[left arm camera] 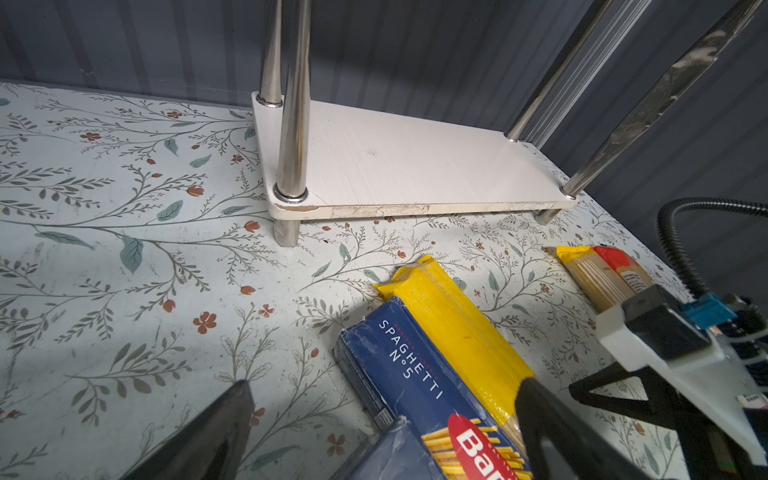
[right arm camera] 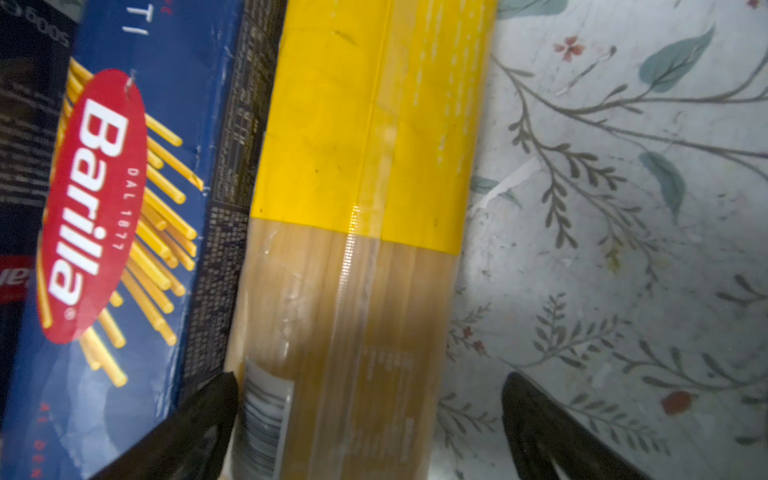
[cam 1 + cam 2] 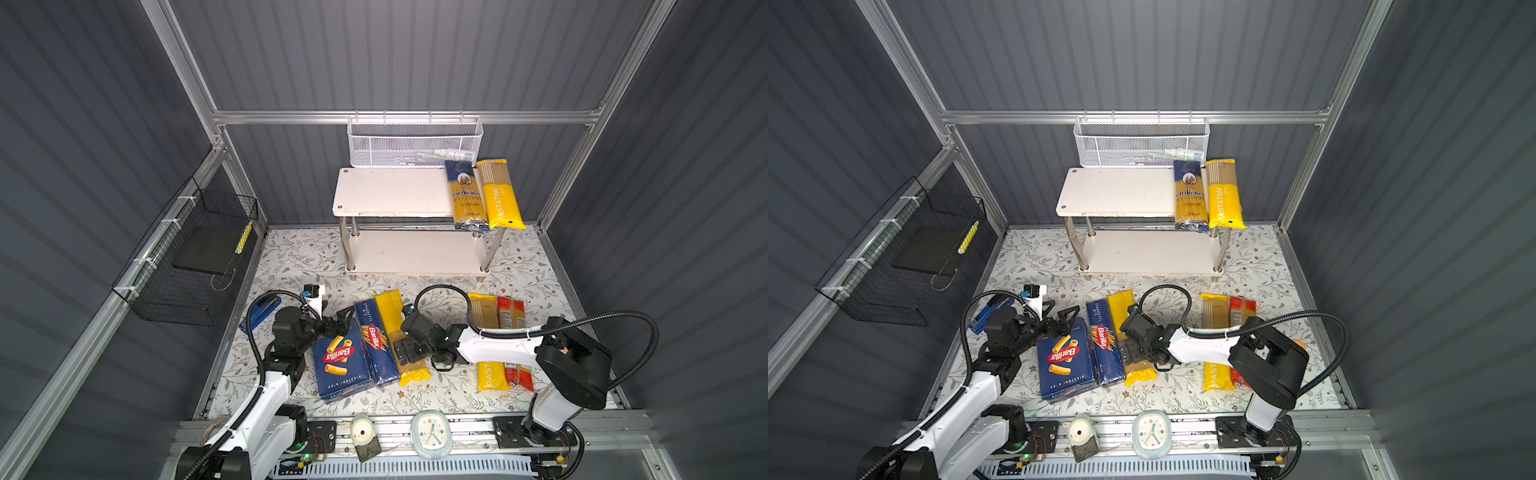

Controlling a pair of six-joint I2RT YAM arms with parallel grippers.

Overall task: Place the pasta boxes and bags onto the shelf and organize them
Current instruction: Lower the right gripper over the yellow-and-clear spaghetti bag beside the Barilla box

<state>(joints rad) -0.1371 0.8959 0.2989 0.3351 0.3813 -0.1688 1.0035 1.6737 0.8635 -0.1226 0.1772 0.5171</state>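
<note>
Right gripper (image 2: 370,377): jaws wide apart, gripping nothing, pointed down over the yellow bag (image 2: 365,166).
Yellow bag: flat on the mat (image 3: 457,399), between the right gripper's fingers (image 2: 199,428) (barcode end nearest the wrist). One finger sits in the seam against the spaghetti box (image 2: 137,208); the other stands clear of the bag, over bare mat.
Spaghetti box: just outside the right gripper, touching the yellow bag. It also runs forward from between the left gripper's fingers.
Left gripper (image 1: 384,382): open, holding nothing, at the far end of the rigatoni box (image 3: 340,361).
Rigatoni box: flat on the mat, below and behind the left gripper, against the spaghetti box.
Second PASTATIME bag (image 3: 484,311), red bag (image 3: 511,311): side by side on the mat, to the right of the right gripper, crossed by its arm (image 3: 498,349).
Shelf (image 3: 390,195): well beyond both grippers, at the back wall.
Ankara bag (image 3: 467,195), PASTATIME bag (image 3: 500,195): side by side on the shelf's top tier, right end, near ends overhanging, far from both grippers.
</note>
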